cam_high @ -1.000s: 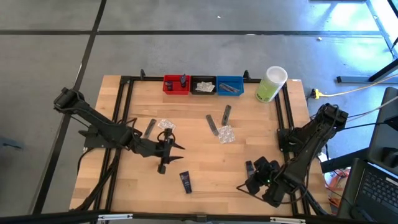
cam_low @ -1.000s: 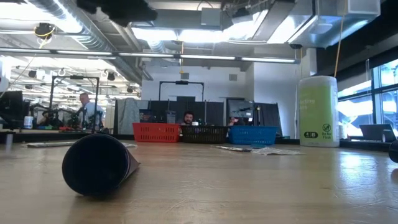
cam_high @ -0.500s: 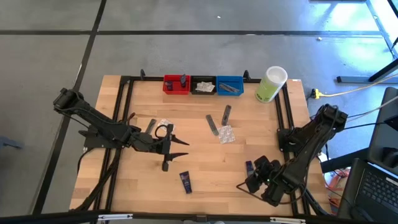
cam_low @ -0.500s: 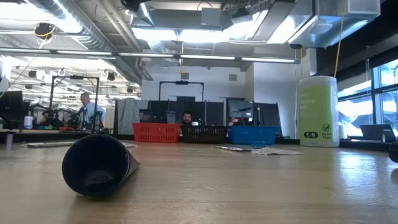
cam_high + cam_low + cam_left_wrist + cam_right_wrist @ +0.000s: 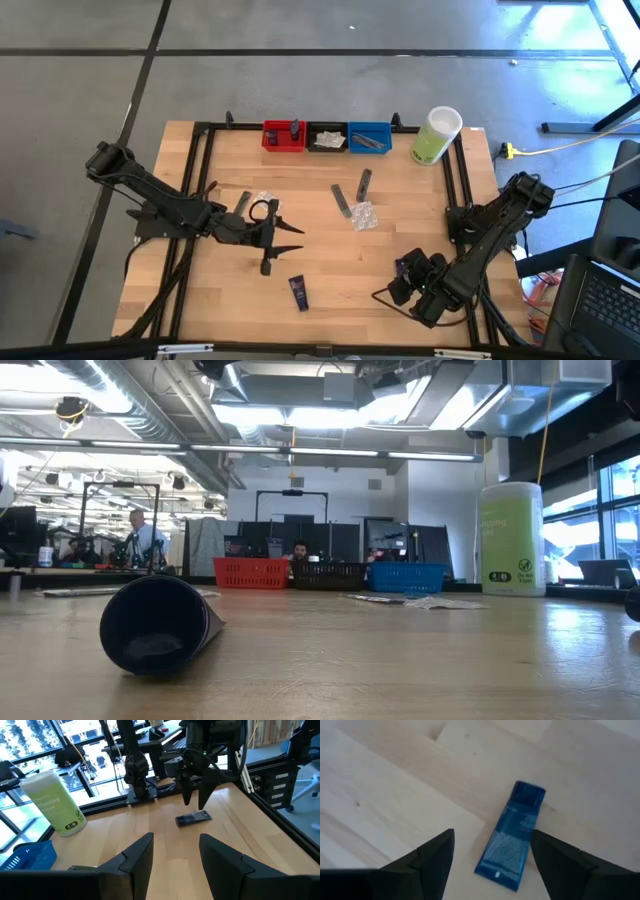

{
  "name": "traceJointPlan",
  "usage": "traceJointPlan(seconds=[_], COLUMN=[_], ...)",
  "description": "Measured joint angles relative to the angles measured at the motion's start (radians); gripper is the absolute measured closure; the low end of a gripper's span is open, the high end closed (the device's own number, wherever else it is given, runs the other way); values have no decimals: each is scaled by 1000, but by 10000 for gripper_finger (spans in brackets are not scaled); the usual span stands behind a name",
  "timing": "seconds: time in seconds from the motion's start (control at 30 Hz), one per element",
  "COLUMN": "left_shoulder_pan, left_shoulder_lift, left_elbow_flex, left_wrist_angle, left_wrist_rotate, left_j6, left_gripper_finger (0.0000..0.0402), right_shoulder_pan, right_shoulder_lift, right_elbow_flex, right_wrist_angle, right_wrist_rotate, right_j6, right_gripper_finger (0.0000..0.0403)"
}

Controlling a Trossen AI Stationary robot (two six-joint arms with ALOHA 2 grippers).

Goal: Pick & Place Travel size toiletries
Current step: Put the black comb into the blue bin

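The left end effector (image 5: 290, 238) hangs above the bare wood of the counter (image 5: 330, 262) left of centre, its fingers (image 5: 135, 857) spread apart and holding nothing. Just beside it lie a grey sachet (image 5: 241, 205) and a clear crinkly packet (image 5: 265, 201), and nearer the front edge a navy mini tube (image 5: 298, 292) lies on its own (in the low view its round dark end (image 5: 158, 624) fills the foreground). At the back edge a red bin (image 5: 283, 136), a black bin (image 5: 327, 137) and a blue bin (image 5: 369, 137) stand in a row, each with something small inside. In the middle of the counter two more grey sachets (image 5: 342, 200) lie angled toward each other, with a second clear packet (image 5: 364, 216) touching their near ends. To the right of the bins stands the pale-green container (image 5: 434, 137) with its white lid. At the right front, the right end effector (image 5: 392, 297) points down over another navy tube (image 5: 511, 850), its fingers (image 5: 432, 857) wide open on either side of it and not touching it; the tube lies flat on the wood.
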Motion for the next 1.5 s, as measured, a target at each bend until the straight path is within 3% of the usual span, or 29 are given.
traceJointPlan(seconds=[0.17, 0.33, 0.57, 0.9, 1.07, 1.37, 1.5], left_shoulder_pan=[0, 0, 0, 29, 65, 131, 138], left_shoulder_lift=[0, 0, 0, 0, 0, 0, 0], left_elbow_flex=[0, 0, 0, 0, 0, 0, 0], left_wrist_angle=[0, 0, 2, -4, -32, -141, -177], left_wrist_rotate=[0, 0, 0, -3, 1, 4, 4], left_j6=[0, 0, 0, -62, -92, -174, -183], left_gripper_finger=[242, 245, 246, 252, 258, 259, 259], right_shoulder_pan=[-33, -36, -34, -68, -128, -321, -406], right_shoulder_lift=[0, 0, 0, 0, -1, -7, -11], right_elbow_flex=[0, 0, 0, 0, 0, 0, 0], right_wrist_angle=[-6, -6, -39, -98, -96, -91, 7], right_wrist_rotate=[-7, -78, -82, 50, 141, 181, 189], right_j6=[-48, -45, -21, -62, -152, -361, -500], right_gripper_finger=[156, 161, 145, 130, 141, 152, 151])
